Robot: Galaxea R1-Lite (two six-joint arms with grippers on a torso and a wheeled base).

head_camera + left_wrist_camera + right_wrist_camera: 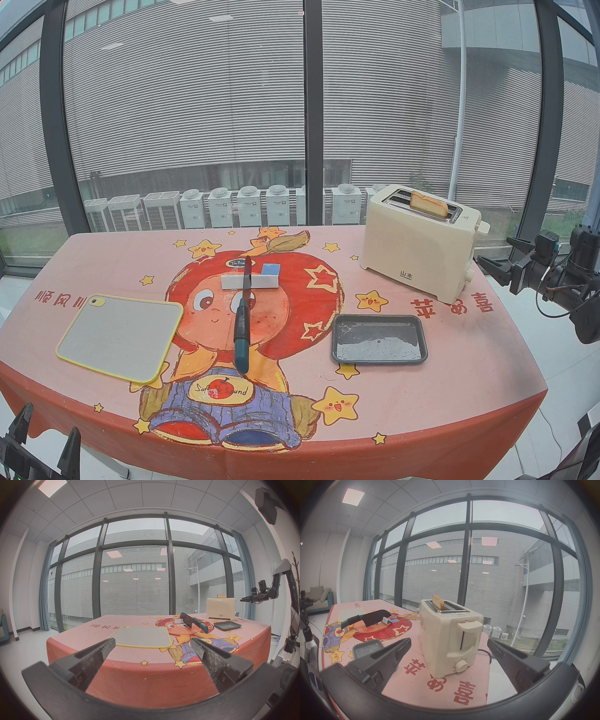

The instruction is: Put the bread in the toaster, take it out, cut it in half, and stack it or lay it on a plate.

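Bread: upper right of the head view, standing on edge in the near slot of the toaster, its top crust above the slot

Bread's long axis: along the slot, running from upper left to lower right in the head view

Right gripper: at the right edge of the head view, just beside the toaster's lever end and lower than the bread; jaws spread wide, holding nothing

Left gripper: lower left corner of the head view, off the table's near edge, well apart from the toaster; jaws also spread and empty

Nearer arm: the right, clearly

Way from claw to bread: up and to the left in the head view, past the lever, which sits raised

Likely step: lifting the slice out, judging by the raised lever

What the grasp calls for: coming down from above with the fingers across the slice's thin faces, not along the slot

Where it goes next: the cutting board at the lower left, with the knife at centre
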